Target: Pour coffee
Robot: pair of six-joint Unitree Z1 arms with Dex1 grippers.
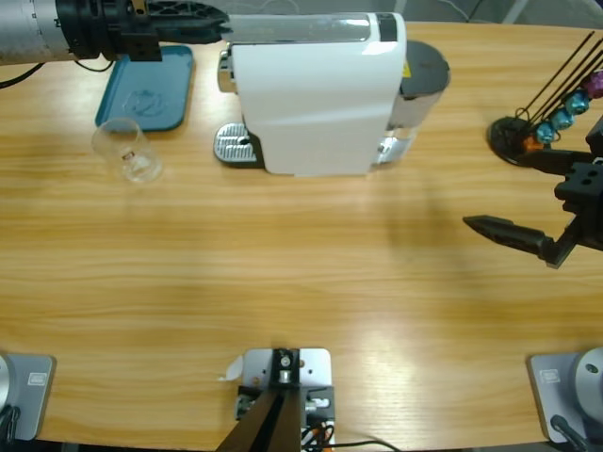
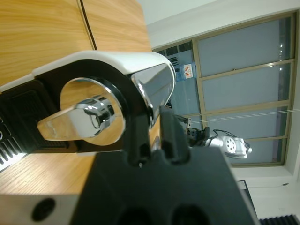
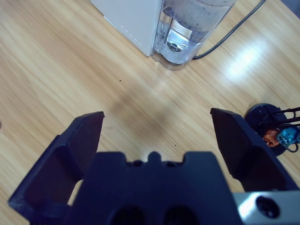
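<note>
A white coffee machine [image 1: 316, 99] stands at the table's back middle, with a chrome lever [image 1: 297, 28] along its top. My left gripper [image 1: 219, 26] comes in from the upper left and meets that lever's end. In the left wrist view my left gripper [image 2: 156, 136] has its jaws drawn close on the thin edge of the chrome lever [image 2: 152, 86]. A clear glass [image 1: 129, 151] stands on the table left of the machine and looks empty. No coffee is in view. My right gripper [image 1: 499, 188] hovers open at the right edge, nothing between its jaws [image 3: 154, 136].
A teal tray [image 1: 151, 89] lies behind the glass. The machine's chrome drip grid [image 1: 236, 144] juts out to the left. Its water tank [image 1: 422, 80] is at its right. A black wire stand with coloured capsules [image 1: 556, 113] is at the far right.
</note>
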